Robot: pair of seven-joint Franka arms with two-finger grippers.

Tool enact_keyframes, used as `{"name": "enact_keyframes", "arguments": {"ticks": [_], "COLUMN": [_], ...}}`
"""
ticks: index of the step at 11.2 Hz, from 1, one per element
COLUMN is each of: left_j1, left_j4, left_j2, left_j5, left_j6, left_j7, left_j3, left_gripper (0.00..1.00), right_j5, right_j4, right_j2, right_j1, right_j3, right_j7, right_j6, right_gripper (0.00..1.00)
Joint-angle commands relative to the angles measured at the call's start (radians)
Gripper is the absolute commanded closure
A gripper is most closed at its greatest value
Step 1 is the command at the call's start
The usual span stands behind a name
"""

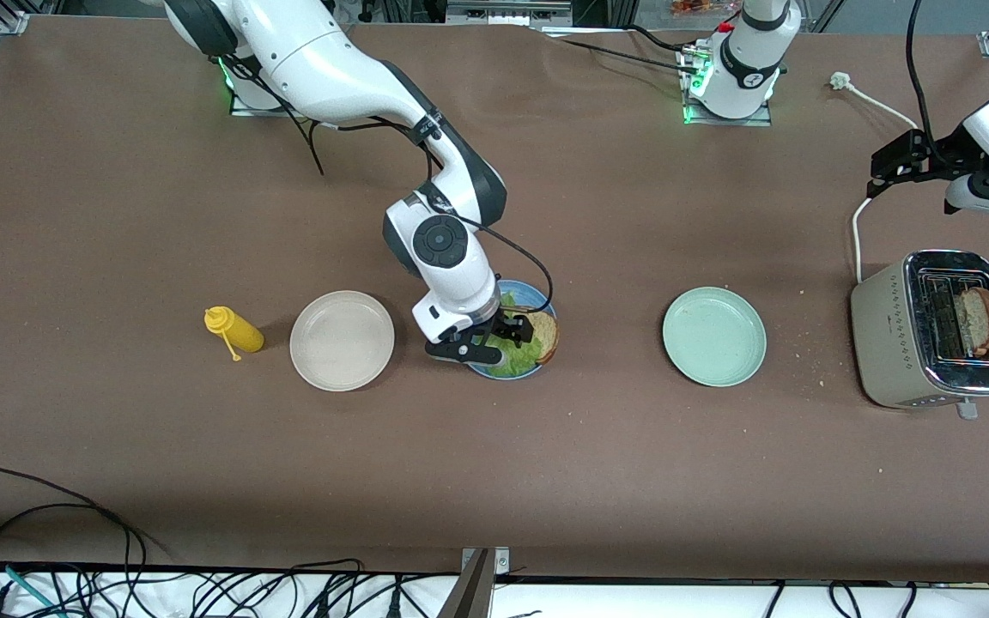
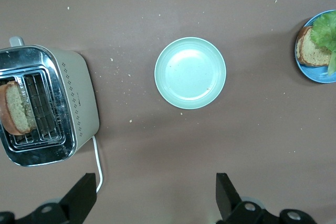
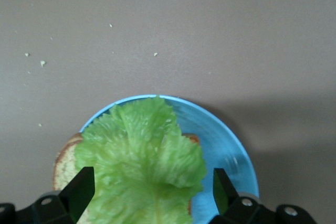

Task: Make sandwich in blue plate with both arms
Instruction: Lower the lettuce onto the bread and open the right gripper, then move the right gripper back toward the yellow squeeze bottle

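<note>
**Lettuce is on the first slice — the top slice still waits in the toaster**

You can see that the sandwich is about half built. In the blue plate (image 1: 546,302), which lies on the counter between the beige plate (image 1: 342,340) and the pale green plate (image 1: 714,336), one bread slice (image 1: 543,333) lies flat and the lettuce leaf (image 3: 140,161) is spread over most of it. Part of the leaf hangs past the bread onto the plate.

The right gripper (image 1: 507,337) is low over this plate. Its jaws stand wide apart on both sides of the leaf and hold nothing, so I judge the lettuce step as done.

What is left is the second bread slice (image 1: 978,321). It stands upright in one slot of the toaster (image 1: 932,330), at the left arm's end of the counter. The left gripper (image 2: 157,198) hangs in the air above the counter beside the toaster, with its jaws fully open and empty — it has not taken the slice.

So you still need to lift that slice out, carry it past the pale green plate, and lay it on the lettuce. The yellow squeeze bottle (image 1: 235,330) lies beside the beige plate, toward the right arm's end.
</note>
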Motion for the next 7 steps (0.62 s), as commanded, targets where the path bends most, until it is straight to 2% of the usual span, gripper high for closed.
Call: {"name": "enact_keyframes", "arguments": {"ticks": [1,7], "left_j1": [0.006,0.006], "left_j4": [0.001,0.001], "left_j2": [-0.003,-0.003], "left_j5": [0.019,0.019], "left_j6": [-0.007,-0.007], "left_j7": [-0.003,-0.003], "left_j3": [-0.008,-0.008], "left_gripper": [0.00,0.00], "right_j5": [-0.004,0.004], "right_j4": [-0.006,-0.245], "right_j2": [-0.055,-0.332], "right_j1": [-0.002,-0.158], "right_j3": [-0.031,-0.003], "right_j7": [-0.179,-0.607], "right_j6": [-0.120,-0.286], "right_gripper": [0.00,0.00]}}
